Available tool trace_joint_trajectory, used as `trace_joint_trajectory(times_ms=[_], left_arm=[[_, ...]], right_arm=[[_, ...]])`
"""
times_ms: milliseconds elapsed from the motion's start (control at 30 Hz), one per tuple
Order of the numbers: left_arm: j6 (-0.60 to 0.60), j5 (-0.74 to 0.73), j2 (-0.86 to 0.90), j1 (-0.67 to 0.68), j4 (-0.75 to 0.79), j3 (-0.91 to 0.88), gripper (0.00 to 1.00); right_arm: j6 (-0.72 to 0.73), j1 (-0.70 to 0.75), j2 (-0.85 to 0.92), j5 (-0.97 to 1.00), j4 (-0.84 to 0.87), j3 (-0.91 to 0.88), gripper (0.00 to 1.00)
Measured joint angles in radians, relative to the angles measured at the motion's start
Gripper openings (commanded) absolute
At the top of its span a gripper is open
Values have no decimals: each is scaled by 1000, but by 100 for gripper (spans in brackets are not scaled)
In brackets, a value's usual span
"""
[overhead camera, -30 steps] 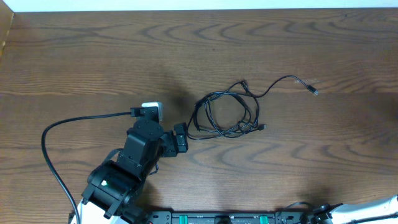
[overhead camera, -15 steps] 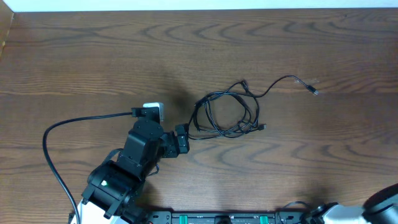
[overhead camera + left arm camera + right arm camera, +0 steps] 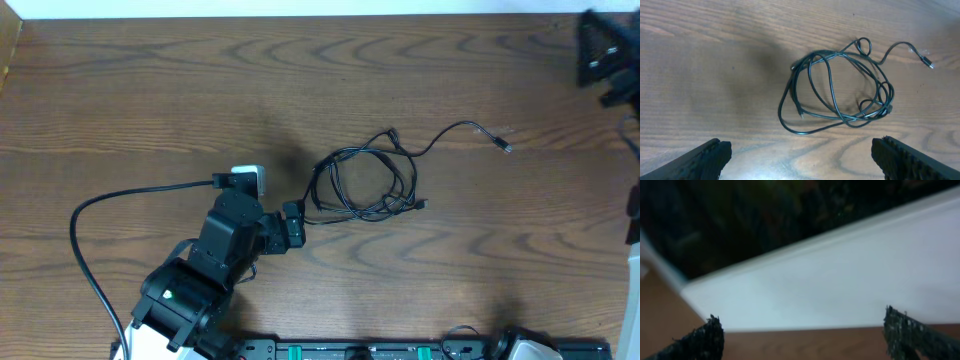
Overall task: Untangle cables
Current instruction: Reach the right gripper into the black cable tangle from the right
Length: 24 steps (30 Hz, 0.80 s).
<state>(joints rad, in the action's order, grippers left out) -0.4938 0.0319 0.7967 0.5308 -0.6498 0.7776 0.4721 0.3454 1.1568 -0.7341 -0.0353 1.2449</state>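
Tangled cables point(image 3: 375, 212) — loose on table point(image 3: 150, 90)

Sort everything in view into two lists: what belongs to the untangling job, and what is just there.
Belongs to the job:
- tangled cables
- left gripper, open, close beside the tangle
- right gripper, open, off at the far right of the table

Just there:
- thick black cord running to the white camera on the left arm
- wooden table

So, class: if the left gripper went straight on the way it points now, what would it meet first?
Most likely the near loop of the cables, lying on the table just ahead of the open left gripper. Its height above the table is unclear.
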Motion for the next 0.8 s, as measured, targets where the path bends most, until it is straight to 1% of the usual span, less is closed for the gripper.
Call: trace_joint_trajectory(times_ms=[33, 100, 200, 267, 400, 500, 600, 800], left_arm=[[0, 0, 0, 0, 1, 0, 98], [0, 0, 0, 0, 2, 0, 98], [0, 0, 6, 0, 2, 0, 98], [0, 0, 19, 0, 2, 0, 98], [0, 0, 48, 0, 3, 0, 98], [0, 0, 75, 0, 3, 0, 98], [0, 0, 91, 0, 3, 0, 98], [-1, 0, 94, 0, 3, 0, 98]], right_arm=[[-8, -23, -5, -6, -33, 0, 99], [-24, -81, -11, -24, -171, 2, 99], [-53, -136, -3, -34, -411, 6, 99], [-99, -182, 21, -36, -567, 3, 99], [-185, -265, 94, -16, -754, 2, 99], [-222, -336, 171, 57, -869, 1, 99], [-219, -396, 252, 137, -928, 1, 98], [-206, -505, 401, 186, -882, 1, 92]])
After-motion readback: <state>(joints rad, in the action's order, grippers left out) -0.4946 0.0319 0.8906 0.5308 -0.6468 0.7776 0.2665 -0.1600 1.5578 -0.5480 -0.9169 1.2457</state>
